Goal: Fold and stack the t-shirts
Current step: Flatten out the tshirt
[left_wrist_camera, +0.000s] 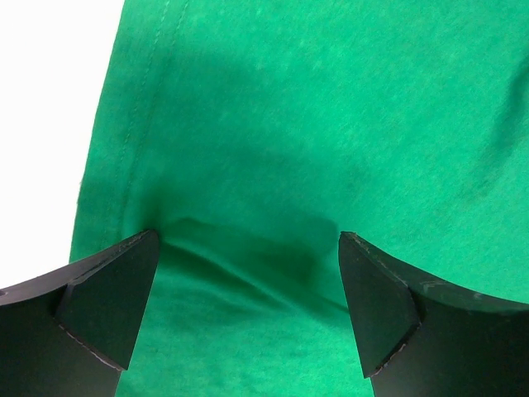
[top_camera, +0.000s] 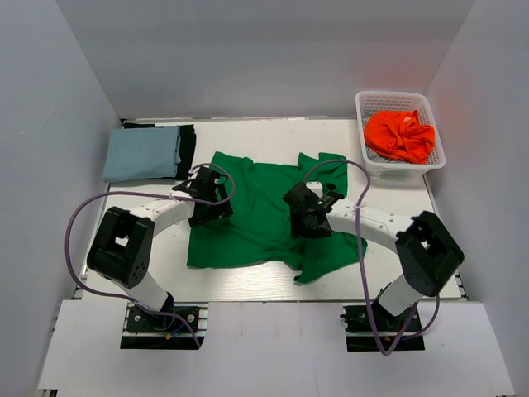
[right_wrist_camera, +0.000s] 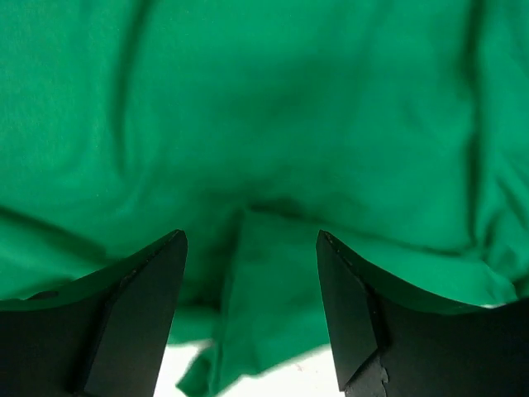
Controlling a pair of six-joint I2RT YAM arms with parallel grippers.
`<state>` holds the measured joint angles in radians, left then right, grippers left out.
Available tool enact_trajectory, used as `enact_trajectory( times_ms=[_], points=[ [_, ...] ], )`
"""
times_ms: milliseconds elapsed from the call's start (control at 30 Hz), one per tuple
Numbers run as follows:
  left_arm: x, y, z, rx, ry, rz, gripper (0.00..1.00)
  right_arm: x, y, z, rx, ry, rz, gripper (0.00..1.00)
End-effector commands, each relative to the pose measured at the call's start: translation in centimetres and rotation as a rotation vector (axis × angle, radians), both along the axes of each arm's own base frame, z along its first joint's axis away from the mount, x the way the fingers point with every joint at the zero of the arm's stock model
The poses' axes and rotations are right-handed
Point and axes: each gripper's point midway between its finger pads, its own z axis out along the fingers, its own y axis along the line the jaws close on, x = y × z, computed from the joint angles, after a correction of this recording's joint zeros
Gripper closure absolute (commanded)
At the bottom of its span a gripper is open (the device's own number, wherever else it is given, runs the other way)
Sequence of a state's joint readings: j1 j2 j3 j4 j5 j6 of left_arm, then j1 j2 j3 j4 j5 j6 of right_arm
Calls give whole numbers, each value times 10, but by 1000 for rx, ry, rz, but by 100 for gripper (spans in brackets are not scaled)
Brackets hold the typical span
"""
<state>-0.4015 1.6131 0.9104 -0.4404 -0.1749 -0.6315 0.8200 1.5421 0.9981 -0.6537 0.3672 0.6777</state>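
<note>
A bright green t-shirt (top_camera: 256, 219) lies spread and rumpled in the middle of the table. It fills the left wrist view (left_wrist_camera: 331, 124) and the right wrist view (right_wrist_camera: 264, 107). My left gripper (top_camera: 208, 198) hangs open over its left part, jaws wide apart with cloth below them (left_wrist_camera: 248, 248). My right gripper (top_camera: 307, 208) hangs open over its right part, above a fold (right_wrist_camera: 252, 240). A pale blue folded shirt (top_camera: 142, 154) lies on a black one (top_camera: 188, 145) at the far left. An orange shirt (top_camera: 400, 136) sits crumpled in the basket.
A white mesh basket (top_camera: 368, 157) stands at the far right corner. White walls close in the table on three sides. The green shirt's right sleeve (top_camera: 331, 258) reaches toward the near edge.
</note>
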Motion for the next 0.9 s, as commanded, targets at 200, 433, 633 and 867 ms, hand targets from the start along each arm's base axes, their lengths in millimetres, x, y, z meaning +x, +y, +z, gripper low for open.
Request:
enact_trajectory(
  times_ms=[200,433,633,867],
  points=[
    [-14,10,9,5,-31,19,0,11,8,-26,-20,6,-56,48],
    [-14,17,9,22,-40,38,0,-4,-18,-15,-39,-12,-154,71],
    [-16,25,2,61,-24,63,0,-23,-41,-5,-24,-34,-193,100],
    [-13,25,2,64,-27,77,0,-60,-67,12,60,-21,-258,100]
  ],
)
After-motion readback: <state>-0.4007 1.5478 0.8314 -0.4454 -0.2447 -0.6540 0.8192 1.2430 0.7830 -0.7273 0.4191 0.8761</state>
